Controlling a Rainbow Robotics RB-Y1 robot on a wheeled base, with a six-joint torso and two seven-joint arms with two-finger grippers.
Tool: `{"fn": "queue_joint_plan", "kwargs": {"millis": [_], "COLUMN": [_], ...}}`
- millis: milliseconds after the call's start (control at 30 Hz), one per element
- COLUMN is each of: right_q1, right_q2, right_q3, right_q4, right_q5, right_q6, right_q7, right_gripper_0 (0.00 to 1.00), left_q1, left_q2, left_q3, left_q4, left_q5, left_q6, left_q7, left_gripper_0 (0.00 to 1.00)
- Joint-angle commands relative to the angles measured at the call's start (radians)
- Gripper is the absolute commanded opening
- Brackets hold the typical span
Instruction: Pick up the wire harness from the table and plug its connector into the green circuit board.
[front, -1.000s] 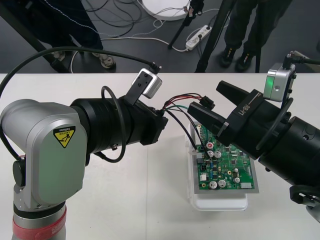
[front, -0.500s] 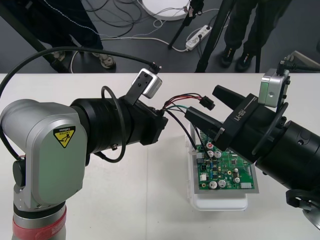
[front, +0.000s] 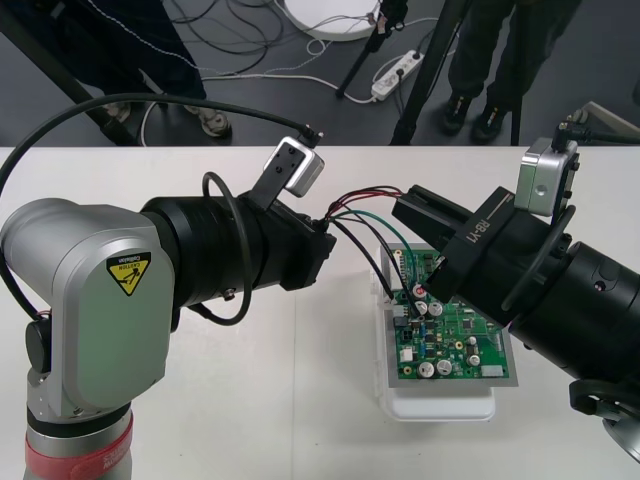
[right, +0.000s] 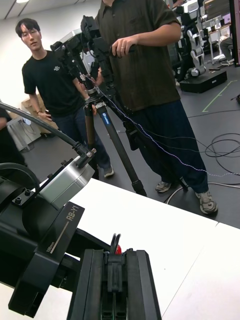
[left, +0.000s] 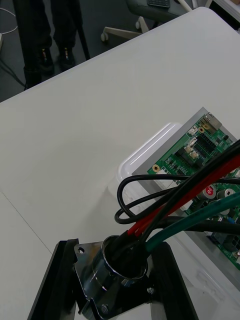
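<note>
the left gripper (left: 114, 252) grips the round metal socket (left: 111, 274) of the thin red, black and green wire harness (front: 358, 204); the right gripper (front: 408, 210), jaws pressed together, pinches its small black plug (right: 115, 267) high above the green circuit board (front: 452, 345).

From my console I saw a plain light table (front: 250, 400); beyond its far edge ran a strip of dark floor (front: 250, 110) strewn with loose cables (front: 230, 30), a white power strip (front: 397, 72), black tripod legs (front: 419, 90) and a round white base (front: 330, 15)
</note>
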Motion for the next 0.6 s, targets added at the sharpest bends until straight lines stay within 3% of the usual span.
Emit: {"fn": "queue_joint_plan", "kwargs": {"millis": [33, 233, 267, 300, 333, 367, 400, 533, 600], "right_q1": [-0.012, -0.012, -0.012, -0.012, -0.012, -0.012, -0.012, -0.012, -0.012], "right_q2": [0.021, 0.023, 0.023, 0.023, 0.023, 0.023, 0.023, 0.024, 0.024], "right_q3": [0.01, 0.009, 0.009, 0.009, 0.01, 0.009, 0.01, 0.009, 0.009], "right_q4": [-0.012, -0.012, -0.012, -0.01, -0.012, -0.012, -0.012, -0.012, -0.012], "right_q5": [0.014, 0.014, 0.014, 0.014, 0.014, 0.014, 0.014, 0.014, 0.014], "right_q6": [-0.003, -0.014, -0.014, -0.014, -0.014, -0.014, -0.014, -0.014, -0.014], "right_q7": [-0.036, -0.037, -0.037, -0.037, -0.037, -0.037, -0.037, -0.037, -0.037], "right_gripper_0": [0.0, 0.0, 0.0, 0.0, 0.0, 0.0, 0.0, 0.0, 0.0], "left_q1": [-0.03, -0.03, -0.03, -0.03, -0.03, -0.03, -0.03, -0.03, -0.028], "left_q2": [-0.034, -0.034, -0.034, -0.034, -0.034, -0.034, -0.034, -0.034, -0.034], "left_q3": [-0.018, -0.018, -0.02, -0.02, -0.02, -0.02, -0.02, -0.02, -0.02], "left_q4": [-0.015, -0.015, -0.015, -0.015, -0.013, -0.015, -0.015, -0.015, -0.015], "left_q5": [-0.003, -0.001, -0.001, -0.003, -0.003, -0.001, -0.003, -0.006, -0.009], "left_q6": [-0.023, -0.021, -0.021, -0.023, -0.021, -0.021, -0.023, -0.021, -0.02], "left_q7": [0.002, -0.001, -0.004, -0.013, -0.018, -0.019, -0.019, -0.026, -0.029], "left_gripper_0": [0.0, 0.0, 0.1, 0.31, 0.44, 0.68, 0.82, 0.97, 0.98]}}
